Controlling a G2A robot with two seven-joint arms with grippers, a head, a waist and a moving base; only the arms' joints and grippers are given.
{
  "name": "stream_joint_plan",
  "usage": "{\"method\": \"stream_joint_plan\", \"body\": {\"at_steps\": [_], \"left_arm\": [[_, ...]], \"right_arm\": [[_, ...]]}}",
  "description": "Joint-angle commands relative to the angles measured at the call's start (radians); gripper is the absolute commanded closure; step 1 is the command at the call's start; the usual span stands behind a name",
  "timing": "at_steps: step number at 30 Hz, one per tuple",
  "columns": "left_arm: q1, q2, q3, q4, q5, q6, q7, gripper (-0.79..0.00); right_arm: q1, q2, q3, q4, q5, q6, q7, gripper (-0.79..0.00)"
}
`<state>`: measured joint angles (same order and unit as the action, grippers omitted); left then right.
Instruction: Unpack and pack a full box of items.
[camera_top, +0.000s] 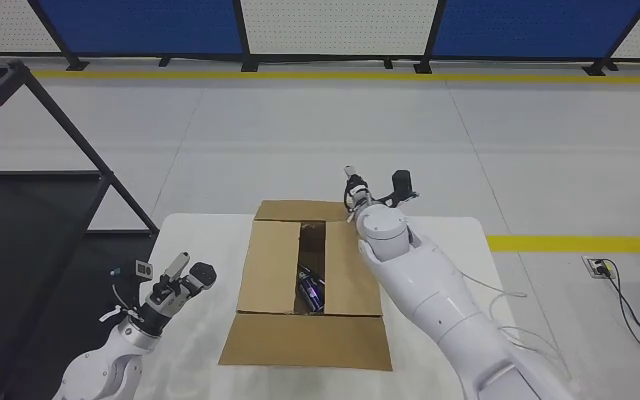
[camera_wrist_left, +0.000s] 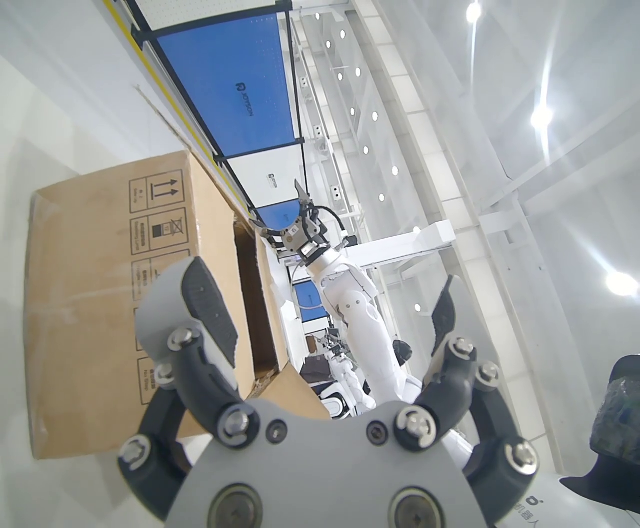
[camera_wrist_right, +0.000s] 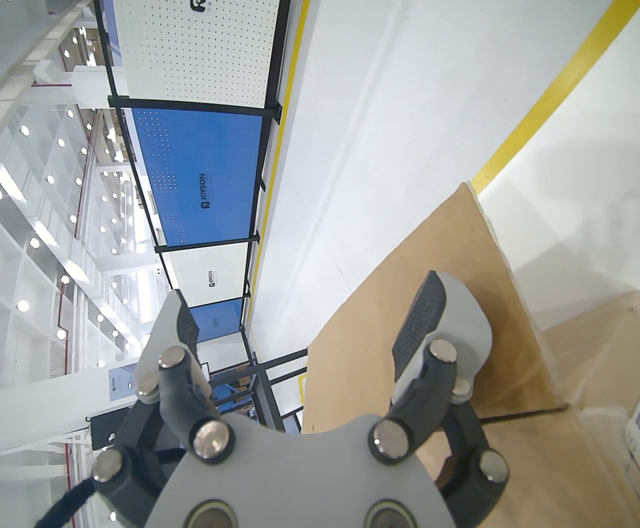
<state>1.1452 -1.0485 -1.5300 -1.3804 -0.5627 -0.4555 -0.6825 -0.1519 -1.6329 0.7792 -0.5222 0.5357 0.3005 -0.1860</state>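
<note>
Nearest is the right arm; right end effector (camera_top: 375, 186) hangs over the far rim of the box (camera_top: 270, 265), by the far edge of the table (camera_top: 200, 240), fingers spread, nothing held. Box sits mid-table, flaps open, dark purple item (camera_top: 312, 288) in the gap between side flaps. Left end effector (camera_top: 190, 270) near table's left edge, apart from box.

Left wrist view: left end effector (camera_wrist_left: 325, 290) wide open, empty, box side ahead.

Right wrist view: right end effector (camera_wrist_right: 305, 295) wide open, empty, cardboard flap (camera_wrist_right: 400, 260) behind one finger.

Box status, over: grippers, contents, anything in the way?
Left gripper, right gripper: jaws open, empty. Box on table, items inside. Side flaps cover most of the opening.
</note>
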Motion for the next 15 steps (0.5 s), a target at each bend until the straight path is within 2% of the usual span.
{"method": "stream_joint_plan", "body": {"at_steps": [1,7,11,15], "left_arm": [[0.000,0.000,-0.001,0.000,0.001,0.001,-0.001,-0.785],[-0.001,-0.002,-0.003,-0.001,0.003,0.003,-0.004,-0.785],[-0.002,-0.003,-0.005,-0.001,0.007,0.007,-0.006,-0.785],[-0.002,-0.004,-0.006,-0.002,0.007,0.007,-0.007,-0.785]], "right_arm": [[0.004,-0.004,0.000,0.008,-0.012,0.013,0.009,-0.785],[0.009,-0.014,0.005,0.028,-0.048,0.011,0.036,-0.785],[0.009,-0.009,0.043,0.030,-0.037,-0.052,0.052,-0.785],[0.005,0.013,0.094,0.021,-0.036,-0.101,0.108,-0.785]]}}
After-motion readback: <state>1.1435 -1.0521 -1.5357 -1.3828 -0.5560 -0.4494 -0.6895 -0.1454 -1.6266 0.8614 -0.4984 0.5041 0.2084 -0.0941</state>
